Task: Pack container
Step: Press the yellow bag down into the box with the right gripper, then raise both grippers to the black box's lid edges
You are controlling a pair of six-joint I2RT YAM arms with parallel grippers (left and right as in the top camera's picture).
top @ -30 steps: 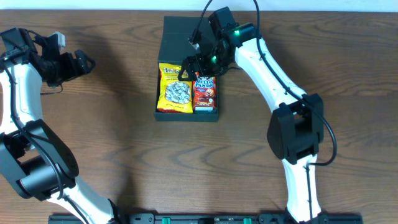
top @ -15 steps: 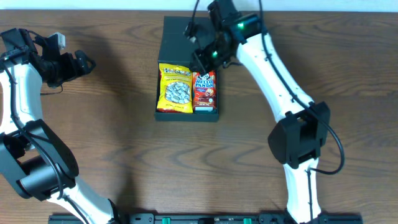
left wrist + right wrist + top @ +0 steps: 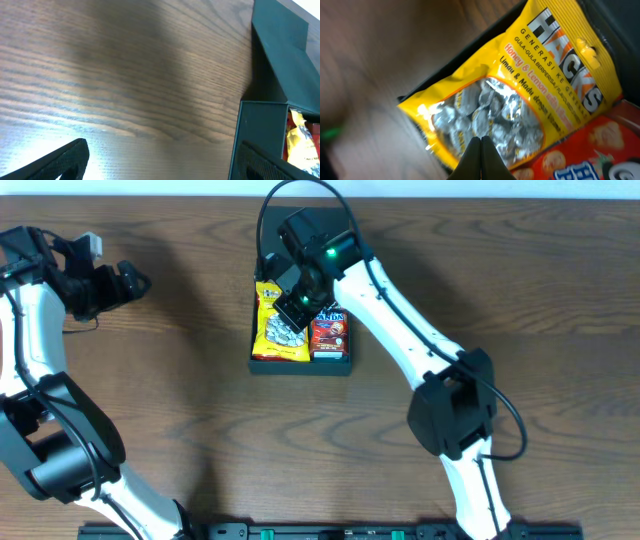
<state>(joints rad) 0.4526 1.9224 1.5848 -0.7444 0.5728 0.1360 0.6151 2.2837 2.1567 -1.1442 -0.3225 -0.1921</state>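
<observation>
- The right pincer [image 3: 481, 144] has its two fingers pressed together, tip against tip, with nothing seen between them.
- Directly under those tips lies a yellow candy bag [image 3: 520, 95], at the clear window where silver-wrapped sweets show. Whether the tips touch the bag cannot be told.
- Just beside the tips, on the right side of the bag, is a red snack box [image 3: 580, 150], edge to edge with the bag.
- The container [image 3: 300, 366] sits beneath the right pincer on the wooden table [image 3: 180, 410], holding both packs side by side. Its flap lid is folded back flat beyond the pincer.
- The left pincer [image 3: 138, 280] is spread wide and holds nothing, with bare wood between its fingers.
- The container is well apart from the left pincer, ahead of it and off to one side. One dark corner and the lid show in the left wrist view.
</observation>
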